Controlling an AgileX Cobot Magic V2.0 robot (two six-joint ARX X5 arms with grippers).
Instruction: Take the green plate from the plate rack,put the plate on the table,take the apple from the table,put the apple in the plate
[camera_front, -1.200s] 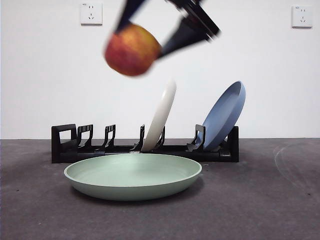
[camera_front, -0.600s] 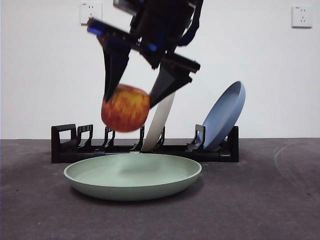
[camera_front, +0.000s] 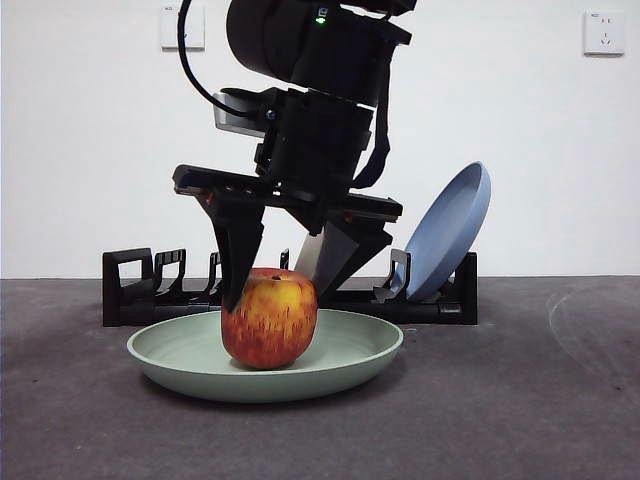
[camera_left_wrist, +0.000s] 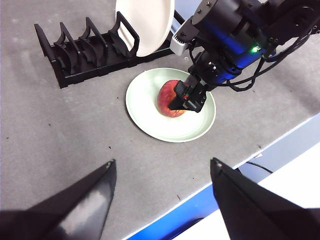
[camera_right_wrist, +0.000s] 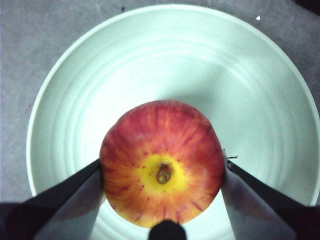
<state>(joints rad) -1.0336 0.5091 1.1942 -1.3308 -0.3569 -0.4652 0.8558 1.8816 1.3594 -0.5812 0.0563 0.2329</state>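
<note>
The last step was in hand: the right gripper (camera_front: 268, 300) stood over the green plate (camera_front: 355, 355) with its two black jaws clasped on either side of the apple (camera_front: 269, 318), which sat near the plate's middle and, judging from the front view, appeared to rest on the plate's floor. The plate itself lay flat on the table (camera_front: 520, 400) just in front of the plate rack (camera_front: 130, 285), where a cream-white plate (camera_left_wrist: 145, 22) and a blue plate (camera_front: 450, 235) leaned in their slots. The left gripper (camera_left_wrist: 162, 192) hung high and well apart from the work, its jaws spread wide with nothing between them. The next move likely called for parting the right jaws gently and lifting straight up, so the round fruit would not roll toward the rim. The apple stood upright, its stem dimple facing up toward the wrist camera, its stem-to-base axis roughly vertical; being nearly round, it had no marked long axis
</note>
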